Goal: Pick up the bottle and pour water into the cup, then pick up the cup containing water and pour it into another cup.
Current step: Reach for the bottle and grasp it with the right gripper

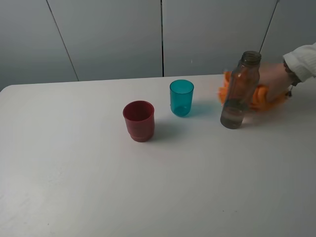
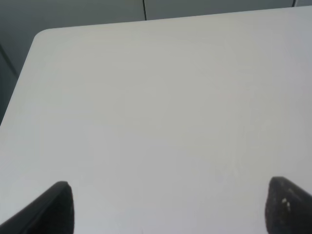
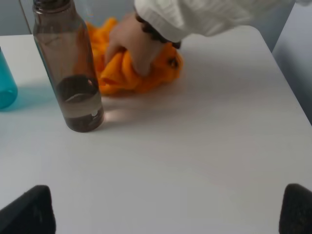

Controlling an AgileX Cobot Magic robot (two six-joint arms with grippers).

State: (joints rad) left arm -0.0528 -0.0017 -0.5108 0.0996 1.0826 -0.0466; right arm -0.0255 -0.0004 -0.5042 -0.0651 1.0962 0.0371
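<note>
Here we are at the very start of the job: the bottle (image 1: 239, 91) stands upright on the table (image 1: 197, 197), a shallow band of water in its lower part, nothing lifted yet. The teal cup (image 1: 181, 97) sits near the bottle, toward the middle of the table, and the red cup (image 1: 138, 120) is farther from the bottle again, past the teal one and a little nearer the front edge. Both cups are upright, mouths up.

And there's a complication: just behind the bottle a person's hand (image 3: 134, 46) in a white sleeve presses an orange cloth (image 3: 124, 78) onto the table, and the cloth looks close to touching the bottle's far side.

The right gripper (image 3: 168, 209) faces the bottle from the front edge, fingers spread wide with nothing between them, well short of it. The left gripper (image 2: 168, 209) is likewise spread and empty, looking at bare table with no bottle in its view.

So the bottle is the right arm's job, I'd say. Best to wait until hand and cloth are clear of the bottle, then come in level, centre the jaws on the body above the water line, and close firmly, since a tall slim bottle tips easily. From here I can't tell whether the neck is capped, so check that before tilting toward the teal cup.
</note>
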